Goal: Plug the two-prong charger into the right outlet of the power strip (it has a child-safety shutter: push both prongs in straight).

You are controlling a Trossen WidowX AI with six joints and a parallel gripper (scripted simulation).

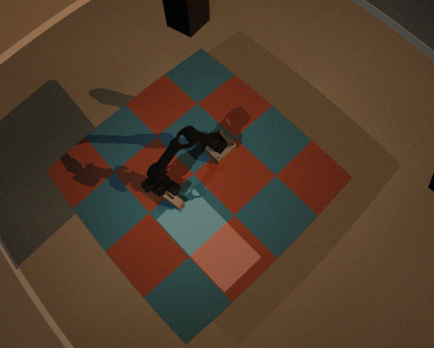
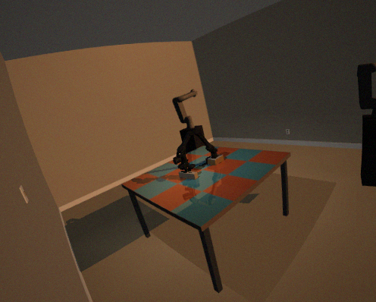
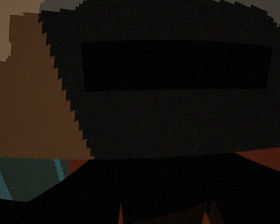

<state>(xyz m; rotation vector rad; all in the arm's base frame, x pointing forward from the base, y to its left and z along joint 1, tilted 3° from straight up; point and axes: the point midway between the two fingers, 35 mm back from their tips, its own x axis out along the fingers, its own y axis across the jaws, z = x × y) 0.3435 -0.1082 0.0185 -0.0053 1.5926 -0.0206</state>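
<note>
My gripper (image 1: 163,187) (image 2: 183,164) is shut on the two-prong charger (image 3: 164,85), a dark block that fills most of the wrist view. It hangs low, directly over the pale power strip (image 1: 177,202) (image 2: 189,174), which lies on the checkered table (image 1: 280,210) (image 2: 212,206). In the top and exterior views the charger cannot be told apart from the dark fingers. The prongs and the outlets are hidden, so I cannot tell whether the prongs touch the strip. The arm reaches back to its pale base (image 1: 224,153) (image 2: 216,160).
A dark box with a bent arm-like stand (image 2: 184,110) rises behind the table by the wall. A dark post (image 1: 185,15) stands on the floor beyond the table. A dark cabinet (image 2: 367,125) is at the right edge.
</note>
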